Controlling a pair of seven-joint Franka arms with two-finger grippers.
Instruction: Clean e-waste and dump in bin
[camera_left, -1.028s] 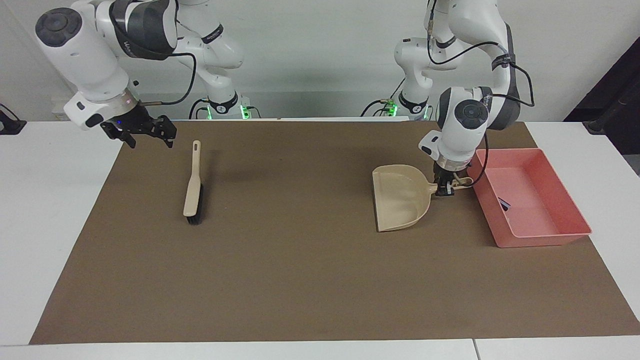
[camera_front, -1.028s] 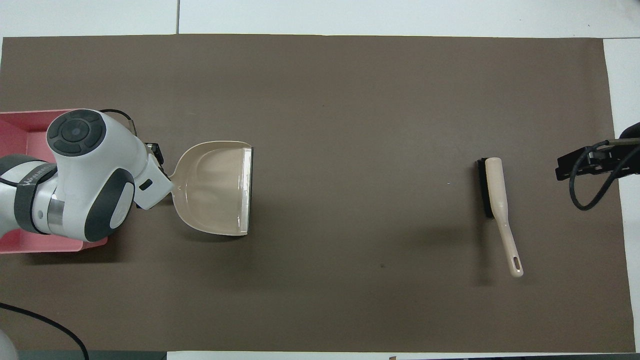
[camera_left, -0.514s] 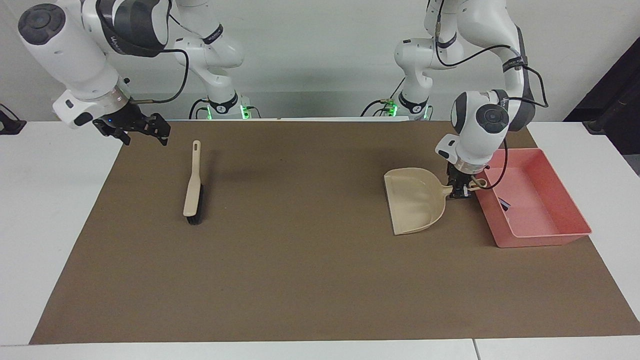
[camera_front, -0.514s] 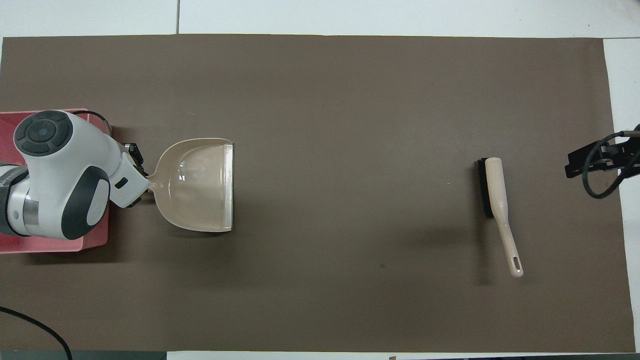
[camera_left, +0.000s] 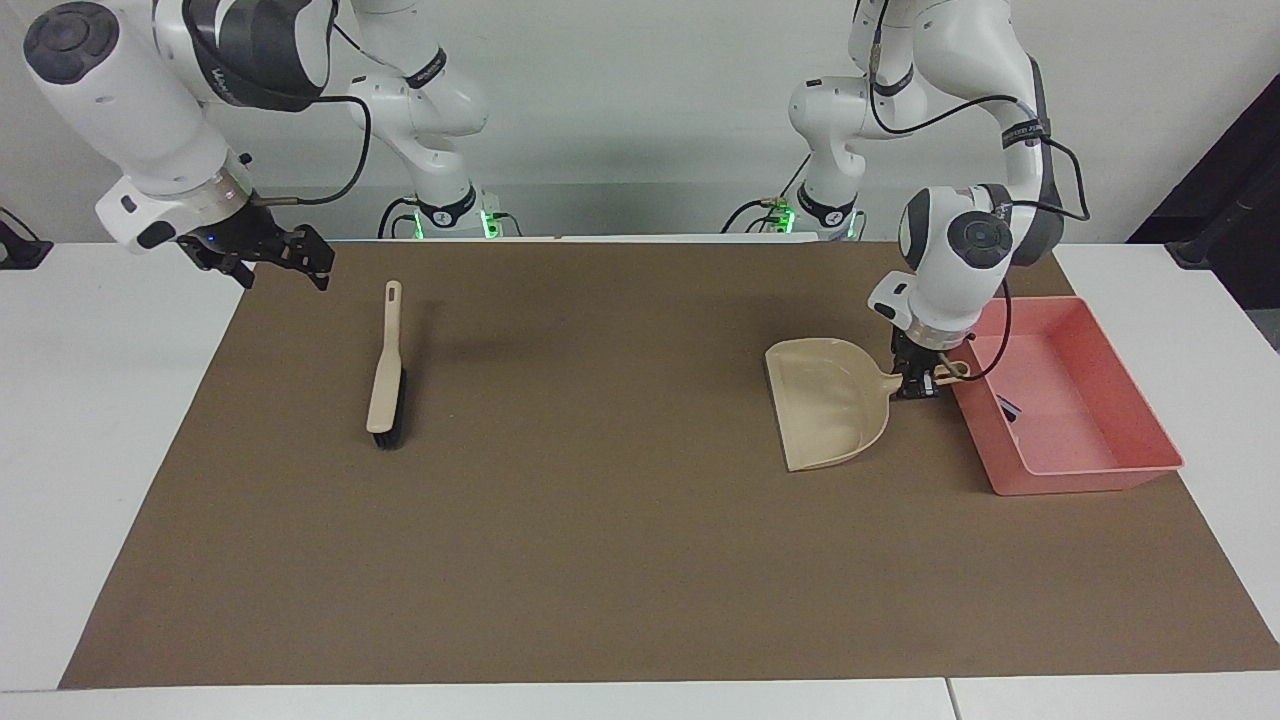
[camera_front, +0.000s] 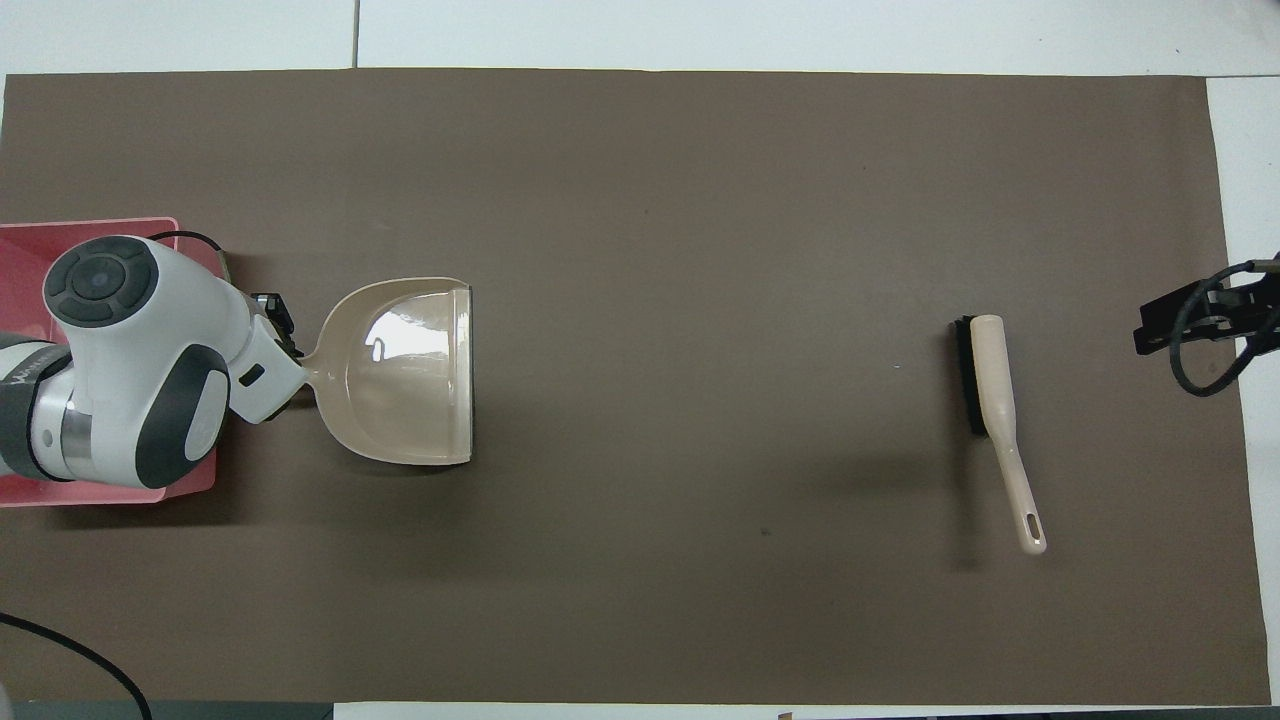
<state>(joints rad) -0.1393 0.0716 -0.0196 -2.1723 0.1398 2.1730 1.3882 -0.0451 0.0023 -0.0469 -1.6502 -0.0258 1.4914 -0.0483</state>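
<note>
The brown mat (camera_left: 600, 560) covers most of the white table (camera_left: 90, 450), giving a plain dark field for sweeping; a pale wall stands at the robots' end. The pink bin (camera_left: 1130, 465) sits at the left arm's end, and a small dark chip (camera_left: 1009, 408) lies inside it; the white piece cannot be made out. Just beside the bin rests the dustpan (camera_left: 830, 400), apparently emptied, its handle clenched by the left gripper (camera_left: 917, 382), likely to park it. The brush (camera_left: 385, 375) lies flat toward the right arm's end. The right gripper (camera_left: 285, 262) waits raised over the mat's edge, fingers spread, holding nothing.
</note>
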